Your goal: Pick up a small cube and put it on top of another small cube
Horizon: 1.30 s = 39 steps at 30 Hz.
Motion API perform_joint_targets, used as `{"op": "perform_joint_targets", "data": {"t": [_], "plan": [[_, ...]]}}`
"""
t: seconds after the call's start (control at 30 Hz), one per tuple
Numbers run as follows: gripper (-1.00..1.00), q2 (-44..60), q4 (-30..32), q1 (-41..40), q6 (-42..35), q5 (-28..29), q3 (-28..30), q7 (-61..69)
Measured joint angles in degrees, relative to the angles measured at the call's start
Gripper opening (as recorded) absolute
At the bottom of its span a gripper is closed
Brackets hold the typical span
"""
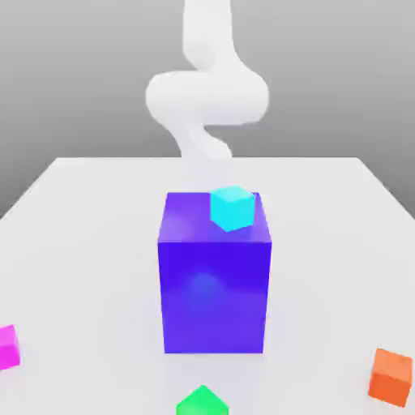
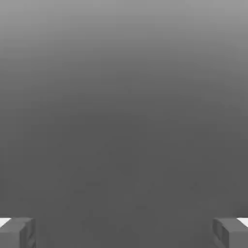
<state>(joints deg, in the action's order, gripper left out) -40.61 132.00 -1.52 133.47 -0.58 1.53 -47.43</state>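
Note:
A small cyan cube [image 1: 233, 207] rests on the top face of a tall blue block [image 1: 214, 275], near that face's far corner on the exterior view's right. Small cubes lie on the white table: magenta [image 1: 6, 347] at the exterior view's left edge, green [image 1: 202, 402] at the front, orange [image 1: 391, 377] at the front right. In the hand view my gripper [image 2: 124, 233] is open, its grey fingertips [image 2: 17, 232] far apart with nothing between them, facing plain grey background. The white arm [image 1: 207, 97] rises behind the blue block.
The white table [image 1: 89, 243] stretches around the blue block, with its far edge behind the arm. The tall blue block stands in the middle as the main obstacle.

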Motion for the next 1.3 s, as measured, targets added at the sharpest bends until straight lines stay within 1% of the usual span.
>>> {"op": "perform_joint_targets", "data": {"t": [0.37, 0.53, 0.63, 0.93, 1.07, 1.1, 1.3], "plan": [[0.00, 23.12, 0.96, -6.55, 7.52, -3.35, 7.41, -6.50], [0.00, 33.53, 1.38, -9.37, 10.86, -5.57, 10.92, -8.88], [0.00, 39.83, 1.62, -12.48, 12.84, -7.24, 12.59, -10.09], [0.00, 58.76, 2.26, -19.15, 18.78, -12.19, 15.91, -13.63], [0.00, 67.10, 0.72, -22.50, 24.27, -16.28, 12.80, -11.28], [-1.00, 68.97, 0.28, -23.37, 25.67, -17.20, 11.75, -10.62], [-1.00, 69.91, 0.06, -23.84, 26.41, -17.61, 11.20, -10.33]]}}
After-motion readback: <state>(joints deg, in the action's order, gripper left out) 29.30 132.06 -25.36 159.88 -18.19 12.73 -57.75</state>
